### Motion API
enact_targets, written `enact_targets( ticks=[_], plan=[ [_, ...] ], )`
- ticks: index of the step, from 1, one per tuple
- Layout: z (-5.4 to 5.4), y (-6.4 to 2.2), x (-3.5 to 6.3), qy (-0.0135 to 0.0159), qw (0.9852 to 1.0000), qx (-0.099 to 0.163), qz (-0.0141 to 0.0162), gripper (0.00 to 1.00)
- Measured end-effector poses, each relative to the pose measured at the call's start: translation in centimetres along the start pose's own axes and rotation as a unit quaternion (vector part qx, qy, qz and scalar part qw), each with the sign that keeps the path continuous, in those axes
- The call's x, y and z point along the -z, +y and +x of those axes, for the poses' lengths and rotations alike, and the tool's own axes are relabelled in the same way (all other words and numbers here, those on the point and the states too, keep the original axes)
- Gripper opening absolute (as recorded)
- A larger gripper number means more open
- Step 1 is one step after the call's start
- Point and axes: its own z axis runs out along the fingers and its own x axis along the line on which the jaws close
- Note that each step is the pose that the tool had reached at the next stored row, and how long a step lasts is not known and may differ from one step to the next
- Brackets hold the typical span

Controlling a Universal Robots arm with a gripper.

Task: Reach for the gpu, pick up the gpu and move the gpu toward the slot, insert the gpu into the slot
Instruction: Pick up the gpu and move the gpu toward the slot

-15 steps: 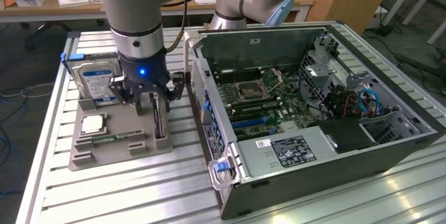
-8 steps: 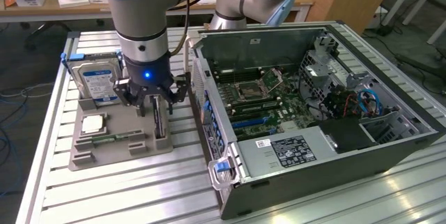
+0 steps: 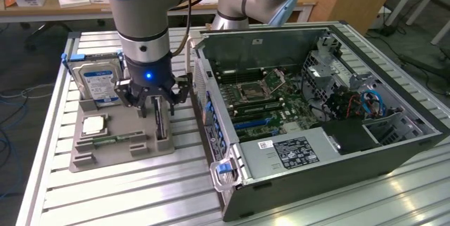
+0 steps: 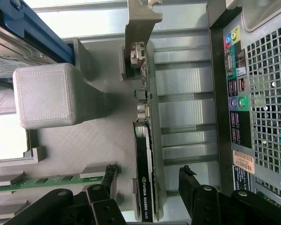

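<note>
Two black fingers [image 4: 108,177] of the hand [image 3: 157,111] are spread wide, one on each side of the gpu [image 4: 145,187], and as far as I can see neither touches it. The gpu stands on edge in a groove of the grey printed holder [image 3: 119,155] (I can read NVIDIA QUADRO along its upper edge), with its metal bracket end away from the fingers. The holder sits on the slatted aluminium desk [image 3: 140,194], just beside the open computer case [image 3: 316,157].
</note>
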Motion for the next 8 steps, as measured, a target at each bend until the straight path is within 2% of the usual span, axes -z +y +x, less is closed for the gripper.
enact_targets(
  ticks=[6, 8],
  plan=[
    [0.00, 0.00, -0.04, -0.0001, 1.0000, 0.000, -0.0001, 0.65],
    [-0.01, -0.01, -0.28, 0.0009, 1.0000, 0.000, -0.0007, 0.65]
  ],
)
